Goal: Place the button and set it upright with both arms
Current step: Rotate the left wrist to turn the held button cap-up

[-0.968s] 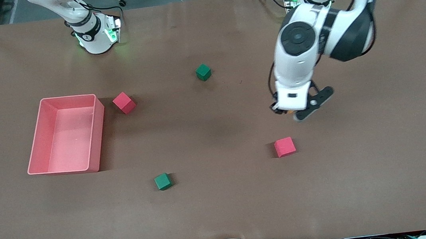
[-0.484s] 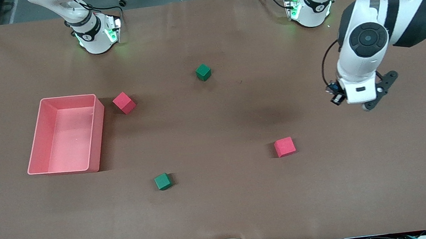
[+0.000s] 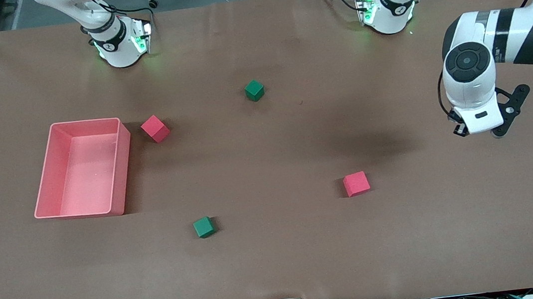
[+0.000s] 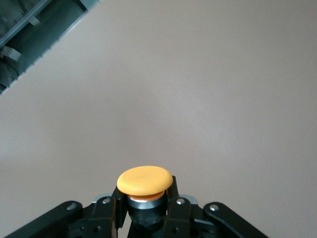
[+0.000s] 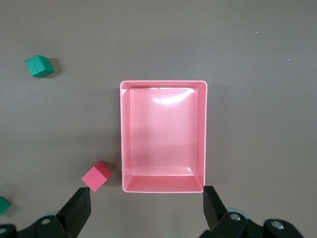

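While the button [image 4: 145,181] sits clamped in the left gripper [image 4: 145,208], low in the left wrist view over bare table [image 3: 280,268], the right gripper [image 5: 143,206] hangs spread wide above the pink bin [image 5: 163,185], waiting.

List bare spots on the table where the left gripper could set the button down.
The left gripper, shut on the button, hangs over bare table at the left arm's end. Also bare: the stretch between the two red cubes. Most crowded beside the pink bin.
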You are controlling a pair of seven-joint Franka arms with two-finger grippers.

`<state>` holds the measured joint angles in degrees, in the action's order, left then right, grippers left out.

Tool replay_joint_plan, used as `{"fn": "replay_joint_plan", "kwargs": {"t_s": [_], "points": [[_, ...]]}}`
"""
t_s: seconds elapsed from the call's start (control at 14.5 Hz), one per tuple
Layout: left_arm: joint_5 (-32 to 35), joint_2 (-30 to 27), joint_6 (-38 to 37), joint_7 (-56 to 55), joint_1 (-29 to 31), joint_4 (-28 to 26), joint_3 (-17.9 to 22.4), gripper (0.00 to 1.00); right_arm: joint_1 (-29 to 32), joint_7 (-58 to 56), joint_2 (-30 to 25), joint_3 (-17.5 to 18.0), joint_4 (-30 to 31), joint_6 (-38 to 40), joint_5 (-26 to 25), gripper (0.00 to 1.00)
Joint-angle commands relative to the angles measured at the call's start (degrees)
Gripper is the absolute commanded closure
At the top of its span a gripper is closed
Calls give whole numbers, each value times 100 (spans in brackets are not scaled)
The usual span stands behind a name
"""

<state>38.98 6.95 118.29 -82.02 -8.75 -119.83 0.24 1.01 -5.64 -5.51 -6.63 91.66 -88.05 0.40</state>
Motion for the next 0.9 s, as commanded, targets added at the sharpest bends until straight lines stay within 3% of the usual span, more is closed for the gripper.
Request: {"fn": "replay_joint_plan", "kwargs": {"t_s": [0.0,0.35,0.48,0.83], "points": [[1019,183,360,-1179,241,-260,-59,100,145,-95,15,48,-69,86,153,0],[3576,1306,432,-4377,295,-322,2,100,189,-95,15,57,-87,95,153,0],[4596,1641,379,-5381,628,-313,-6,100,180,-104,15,57,-87,121,153,0],[5812,2397,-410,-6491,858,-138,3,100,189,-104,15,57,-78,191,153,0]]}}
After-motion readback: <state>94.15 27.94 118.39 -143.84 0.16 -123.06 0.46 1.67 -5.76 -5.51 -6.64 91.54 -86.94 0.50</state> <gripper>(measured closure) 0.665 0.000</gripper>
